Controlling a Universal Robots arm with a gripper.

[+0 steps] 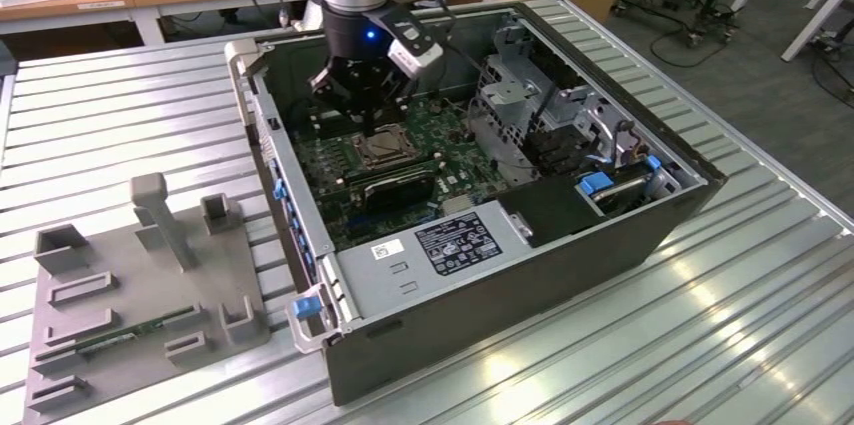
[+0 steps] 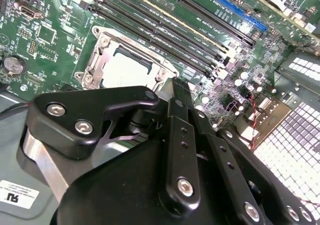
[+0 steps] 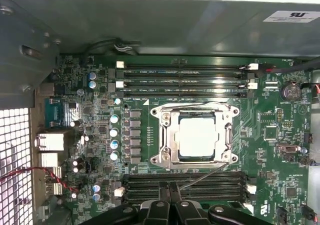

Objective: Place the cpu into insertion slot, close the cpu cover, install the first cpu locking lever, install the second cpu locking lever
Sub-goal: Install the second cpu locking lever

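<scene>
Pale beige-silver square cpu (image 3: 198, 137) already sits in the square metal-rimmed insertion slot (image 3: 167, 157) on the green circuit board (image 3: 270, 135), w/ the thin silvery cpu cover frame (image 3: 227, 116) lying flat round it, so chip looks seated and covered. A thin wire lever (image 3: 202, 177) angles off the slot's corner toward the board's near edge, prob. not latched. Black gripper (image 3: 171, 194) hangs just above the board beside the slot; fingertips together, nothing held, touching nothing I can see.
</scene>
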